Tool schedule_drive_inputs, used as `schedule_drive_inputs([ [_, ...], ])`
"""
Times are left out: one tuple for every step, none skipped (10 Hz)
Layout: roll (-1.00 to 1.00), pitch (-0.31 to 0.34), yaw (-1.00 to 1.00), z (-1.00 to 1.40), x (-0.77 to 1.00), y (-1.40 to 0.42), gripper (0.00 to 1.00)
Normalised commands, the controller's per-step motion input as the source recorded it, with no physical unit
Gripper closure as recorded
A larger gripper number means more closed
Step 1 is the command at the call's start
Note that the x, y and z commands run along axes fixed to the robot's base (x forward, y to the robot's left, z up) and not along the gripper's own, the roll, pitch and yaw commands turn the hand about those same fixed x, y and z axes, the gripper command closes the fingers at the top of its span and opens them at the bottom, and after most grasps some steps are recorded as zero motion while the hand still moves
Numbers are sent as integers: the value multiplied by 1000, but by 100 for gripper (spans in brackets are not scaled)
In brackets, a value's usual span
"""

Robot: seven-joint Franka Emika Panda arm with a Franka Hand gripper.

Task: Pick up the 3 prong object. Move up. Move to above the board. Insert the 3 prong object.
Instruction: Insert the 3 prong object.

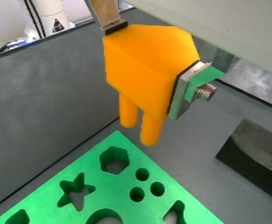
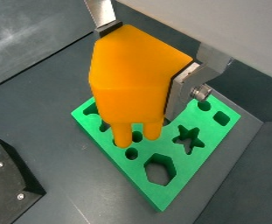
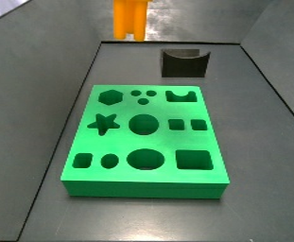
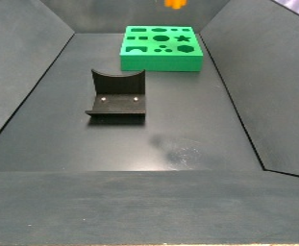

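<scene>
In both wrist views my gripper is shut on the 3 prong object, an orange block with thin legs pointing down. One finger presses one side and the other finger the opposite side. The legs hang above the board, a bright green slab with shaped holes, and stay clear of its surface. In a side view the orange block shows high over the far end of the board. Only a sliver of it shows over the board; the gripper itself is out of both side views.
The dark fixture with a curved notch stands on the dark floor a short way from the board. Sloping dark walls enclose the floor on both sides.
</scene>
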Motion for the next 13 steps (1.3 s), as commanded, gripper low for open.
schedule_drive_inputs([
  [6, 0, 0, -260, 77, 9, 100],
  [1, 0, 0, -197, 191, 0, 100],
  [0, 0, -49, -166, 291, 0, 100],
  [0, 0, -97, -160, 366, 0, 100],
  [3, 0, -206, -189, 457, 0, 100],
  [0, -11, -334, -163, 497, -26, 100],
  [0, -19, -497, -160, 429, -31, 100],
  [0, -17, -826, -186, 266, -3, 100],
  [0, -44, -1000, -140, 0, 0, 100],
  [-13, -44, -1000, -174, 0, 0, 100],
  [-13, -47, -1000, -180, 0, 0, 100],
  [-11, -43, -1000, -183, 0, 0, 100],
  [-11, -43, -1000, -183, 0, 0, 100],
])
